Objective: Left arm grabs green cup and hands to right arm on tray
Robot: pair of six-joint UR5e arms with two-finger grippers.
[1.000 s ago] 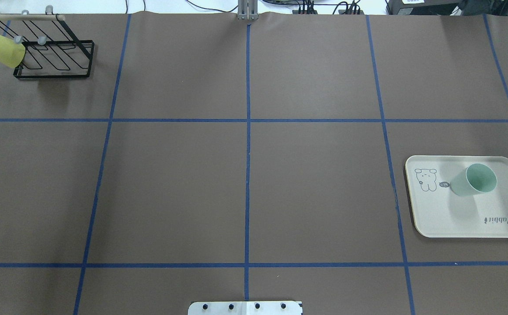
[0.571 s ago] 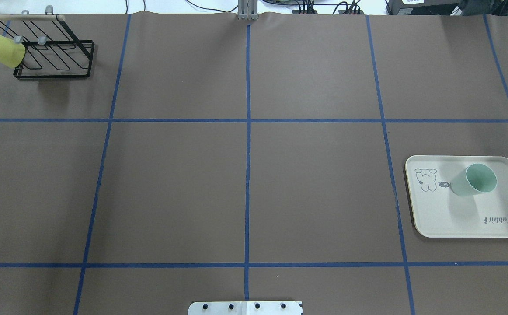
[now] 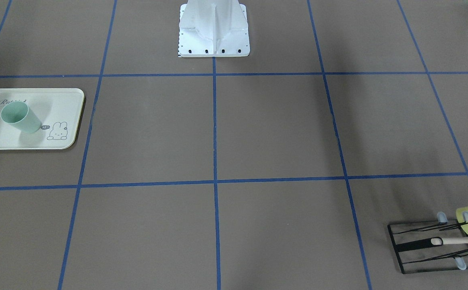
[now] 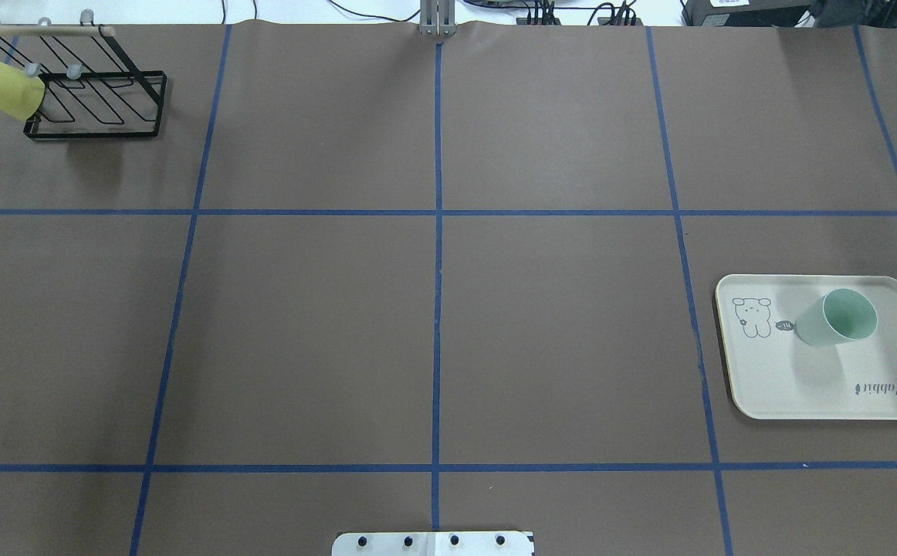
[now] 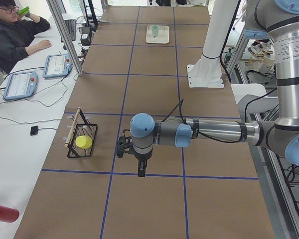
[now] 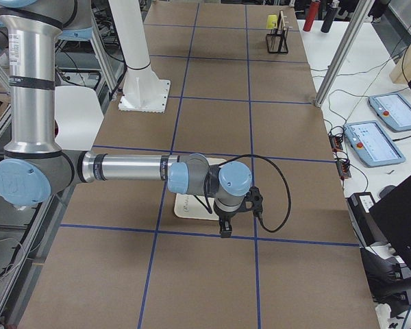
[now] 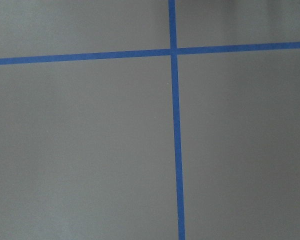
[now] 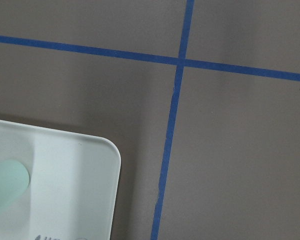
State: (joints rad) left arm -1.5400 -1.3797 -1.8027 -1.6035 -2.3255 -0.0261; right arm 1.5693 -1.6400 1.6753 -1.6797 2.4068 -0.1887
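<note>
You'll find the green cup [image 4: 838,318] standing upright on the tray [image 4: 803,386], just beside the bunny drawing, on the right side of the worktop [image 4: 433,309]. Nothing is touching it. The right arm [image 6: 130,166] reaches out with its fingers [image 6: 223,229] pointing down by the tray's edge. The left arm [image 5: 209,132] hangs its fingers [image 5: 141,172] over a tape crossing near the black rack [image 4: 93,108], which carries a yellow-green cup [image 4: 1,85]. I cannot tell whether either pair of fingers is spread or pressed together.
</note>
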